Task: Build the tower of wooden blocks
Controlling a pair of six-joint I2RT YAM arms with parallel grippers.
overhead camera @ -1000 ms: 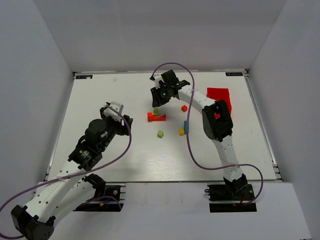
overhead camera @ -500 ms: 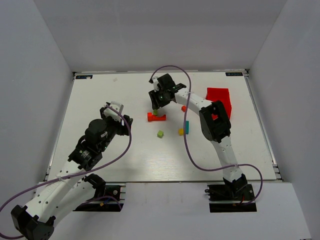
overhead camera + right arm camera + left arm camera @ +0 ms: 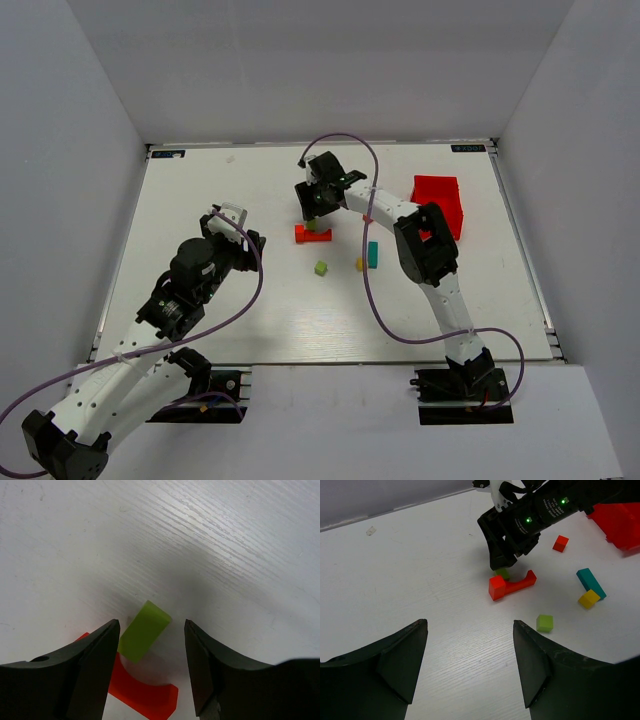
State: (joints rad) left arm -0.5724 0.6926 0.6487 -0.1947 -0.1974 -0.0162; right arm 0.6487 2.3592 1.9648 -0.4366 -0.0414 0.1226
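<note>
A red arch (image 3: 313, 234) lies on its side mid-table. A lime-green block (image 3: 144, 630) rests on the table against the red arch (image 3: 140, 692). My right gripper (image 3: 314, 207) hangs over it, and the block sits between the open fingers of the right gripper (image 3: 151, 624), close to the left one, with a gap on the right. A lime-green cube (image 3: 320, 267), a yellow cube (image 3: 361, 264) and a teal bar (image 3: 372, 253) lie nearer. A small red-orange cube (image 3: 560, 543) lies behind the arm. My left gripper (image 3: 232, 216) is open, empty and well to the left.
A red plastic bin (image 3: 440, 195) stands at the right, beside the right arm's elbow. A purple cable loops from the right wrist across the loose blocks. White walls enclose the table on three sides.
My right gripper has come down over the lime-green block, and its jaws have widened. The left arm has not moved.
</note>
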